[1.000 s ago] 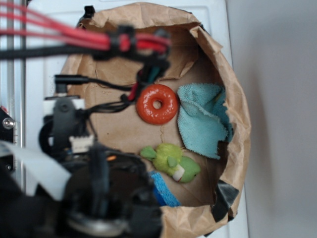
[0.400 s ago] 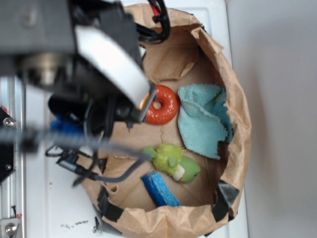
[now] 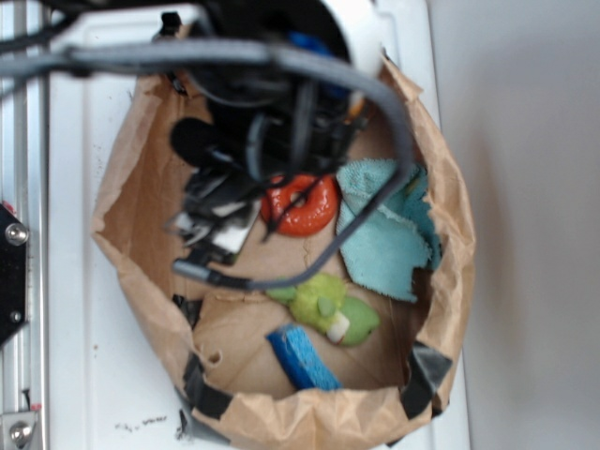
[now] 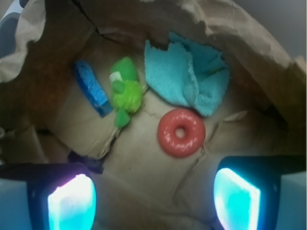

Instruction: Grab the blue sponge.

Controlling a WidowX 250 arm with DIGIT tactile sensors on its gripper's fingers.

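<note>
Fingers point(image 4: 72, 203) sit wide apart at the bottom corners of our wrist view, both glowing cyan, with nothing between them, so the gripper point(image 4: 153, 199) is open and empty. We hang above the floor of the brown paper bag point(image 4: 144, 163), apart from every object in it.

Blue sponge point(image 4: 91, 88) lies well ahead of the left-hand finger in the wrist view, up and slightly inboard of it, flat on the bag floor and angled diagonally. It is untouched. Just beside it, toward the centre, is the green plush toy point(image 4: 125, 91); the two look to be touching or nearly so, we can't tell which.

Orange ring point(image 4: 181, 132) lies ahead of the gap between the fingers, closer to the right-hand one, and is the nearest item to us. Beyond it is the teal cloth point(image 4: 189, 76), crumpled with frayed edges, its lower edge just beside the ring.

From the exterior view, our arm and cables blur across the upper part of the bag point(image 3: 141, 244), covering part of the ring point(image 3: 314, 211). Sponge point(image 3: 305, 358) is in the clear near the bag's lower rim, next to the plush toy point(image 3: 328, 307), with the cloth point(image 3: 389, 234) to the right of the ring.
</note>
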